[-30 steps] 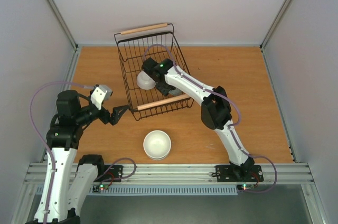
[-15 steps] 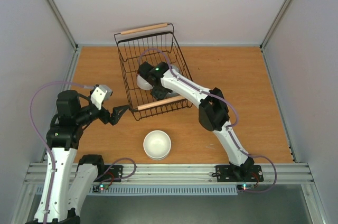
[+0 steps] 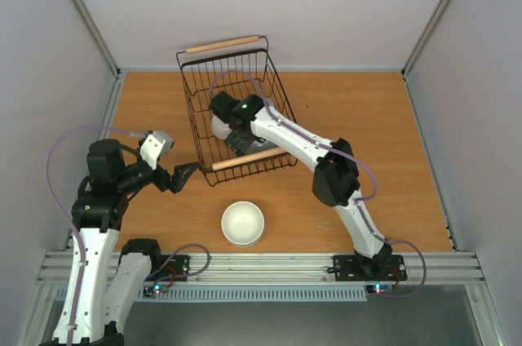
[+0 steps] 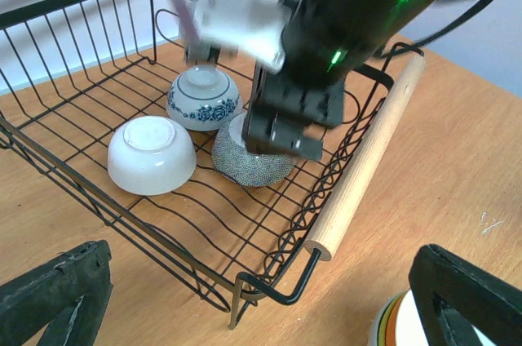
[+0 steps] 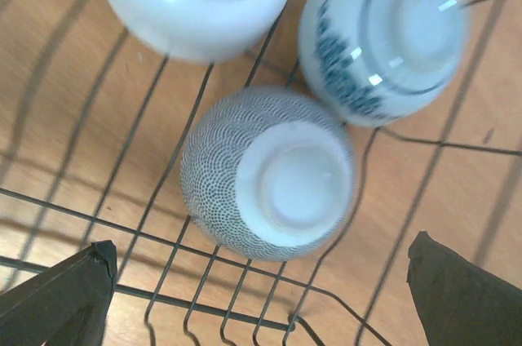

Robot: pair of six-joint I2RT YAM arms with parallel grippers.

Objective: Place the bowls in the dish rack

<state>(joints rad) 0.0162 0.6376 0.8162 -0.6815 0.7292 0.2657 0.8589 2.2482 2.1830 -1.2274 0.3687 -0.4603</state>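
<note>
The black wire dish rack [image 3: 249, 158] stands at the back centre of the table. Three bowls lie upside down on its floor: a plain white one [image 4: 152, 155], a blue-and-white one [image 4: 204, 98] and a grey speckled one [image 5: 269, 175]. My right gripper [image 5: 261, 277] is open and empty, hanging inside the rack just above the grey speckled bowl [image 4: 253, 165]. A stack of bowls [image 3: 243, 223], white on top with orange and yellow-green rims showing [image 4: 398, 328], sits on the table near the front. My left gripper [image 3: 186, 173] is open and empty, left of the rack's near corner.
The rack's near wooden handle [image 4: 367, 165] and its black corner wire lie behind the path between my left gripper and the stack. The far handle [image 3: 223, 43] is close to the back wall. Metal frame rails run along the table's left, right and front edges.
My right gripper has shifted a little to the left inside the rack, over the grey speckled bowl. The left arm and the stack have not moved.
</note>
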